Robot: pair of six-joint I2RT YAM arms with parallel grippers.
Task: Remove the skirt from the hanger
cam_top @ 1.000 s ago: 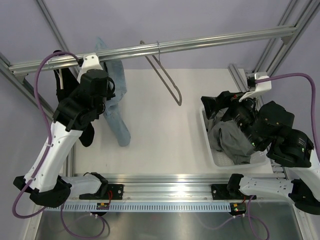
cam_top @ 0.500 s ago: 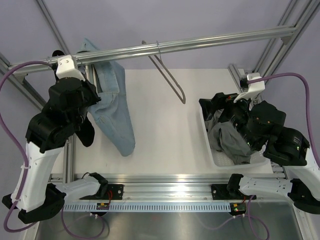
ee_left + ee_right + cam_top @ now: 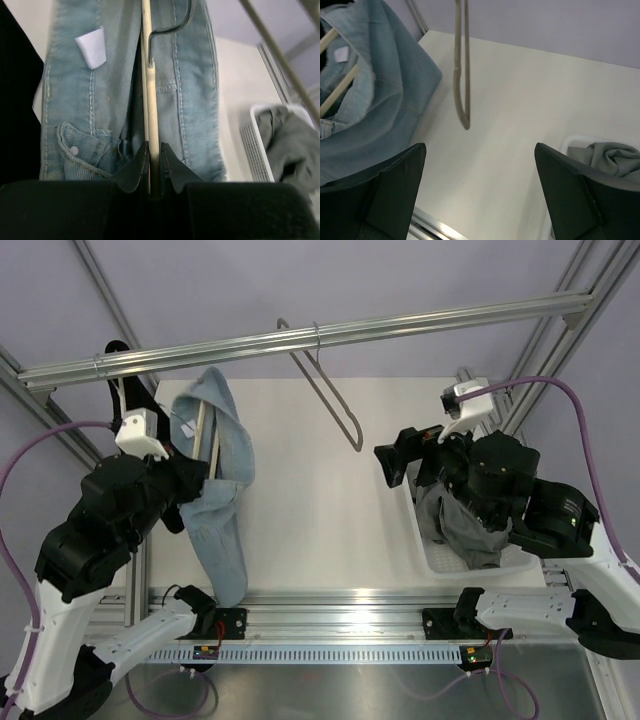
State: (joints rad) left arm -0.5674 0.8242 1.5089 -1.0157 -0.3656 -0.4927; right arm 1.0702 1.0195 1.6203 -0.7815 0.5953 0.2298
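Observation:
The grey-taupe hanger (image 3: 330, 400) hangs bare by its wire hook from the overhead rail (image 3: 400, 328); it also shows in the right wrist view (image 3: 462, 75). The dark grey skirt (image 3: 465, 525) lies crumpled in the white basket (image 3: 413, 530), and a fold of it shows in the right wrist view (image 3: 612, 157). My right gripper (image 3: 480, 146) is open and empty, above the table between the hanger and the basket (image 3: 405, 460). My left gripper (image 3: 155, 160) is shut on the bar of a cream hanger (image 3: 148, 75) that carries light blue jeans (image 3: 190, 100).
The jeans (image 3: 215, 510) hang clear of the rail at the left, over the table's near left part. A black garment (image 3: 120, 390) hangs at the far left. Aluminium frame posts stand at both sides. The white tabletop (image 3: 320, 510) lies between the jeans and the basket.
My left arm has drawn the jeans on their cream hanger off the rail, toward the near edge. My right gripper has moved left and slightly toward the near edge from over the basket.

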